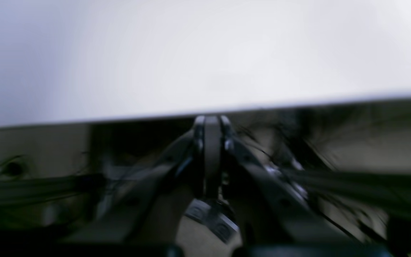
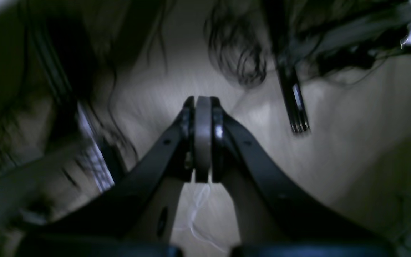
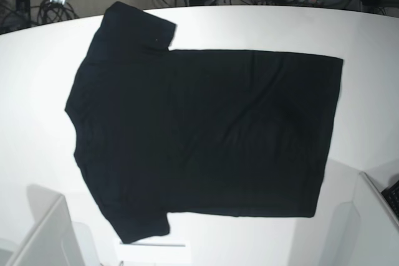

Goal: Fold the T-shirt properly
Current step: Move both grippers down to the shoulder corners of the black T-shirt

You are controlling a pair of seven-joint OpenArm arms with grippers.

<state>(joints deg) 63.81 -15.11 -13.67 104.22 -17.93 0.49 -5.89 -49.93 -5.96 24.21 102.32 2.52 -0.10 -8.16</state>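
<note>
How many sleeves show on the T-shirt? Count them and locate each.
2. On the T-shirt, one sleeve lies at the table's far edge, the other sleeve at the near edge.

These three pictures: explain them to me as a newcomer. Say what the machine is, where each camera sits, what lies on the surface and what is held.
The machine is a robot with two arms, each ending in a pincer. The base view looks straight down on a white table, where a large black short-sleeved cloth T-shirt lies spread flat, plain side up. No arm shows there. The other two pictures come from cameras on the wrists. One shows the left pincer shut and empty at the table's edge. The other shows the right pincer shut and empty over a blurred floor with cables. Nothing is held.
</note>
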